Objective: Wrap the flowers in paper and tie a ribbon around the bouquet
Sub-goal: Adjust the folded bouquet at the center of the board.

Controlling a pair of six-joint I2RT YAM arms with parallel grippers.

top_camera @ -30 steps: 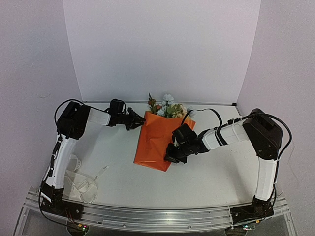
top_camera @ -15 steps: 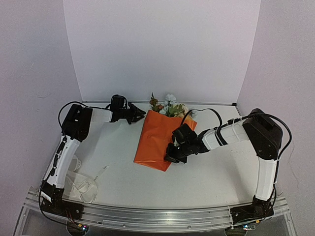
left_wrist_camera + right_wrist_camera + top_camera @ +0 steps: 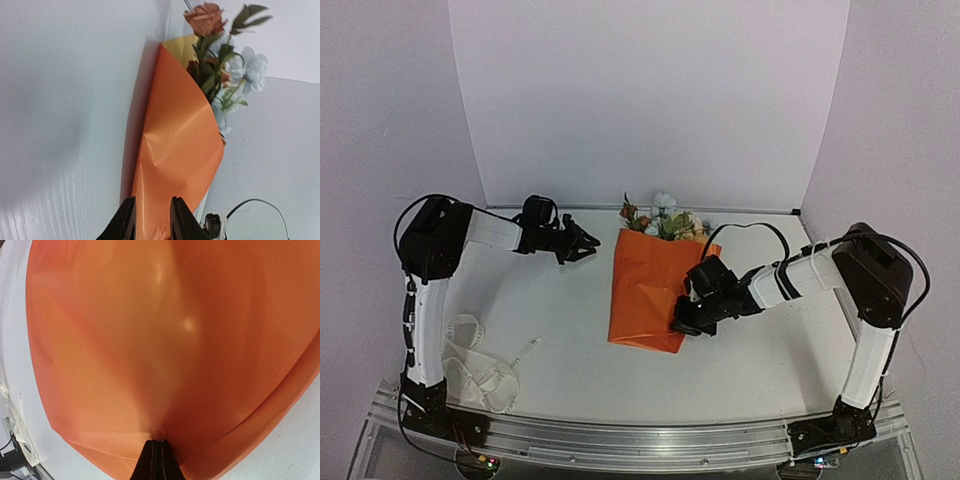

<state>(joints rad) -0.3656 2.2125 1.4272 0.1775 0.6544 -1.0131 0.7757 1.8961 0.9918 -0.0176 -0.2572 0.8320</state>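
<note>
My right gripper pinches the orange paper wrapped around the flowers; my left gripper hangs slightly open, empty.

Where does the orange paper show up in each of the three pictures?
Top external: the paper sits centre, flowers at its far end.
Left wrist: paper centre, flowers top.
Right wrist: paper fills the frame; no flowers.
Landmark: the flowers, in two views only.

Bouquet flat in orange paper, flowers at far end; white ribbon loosely heaped, well apart.
</note>
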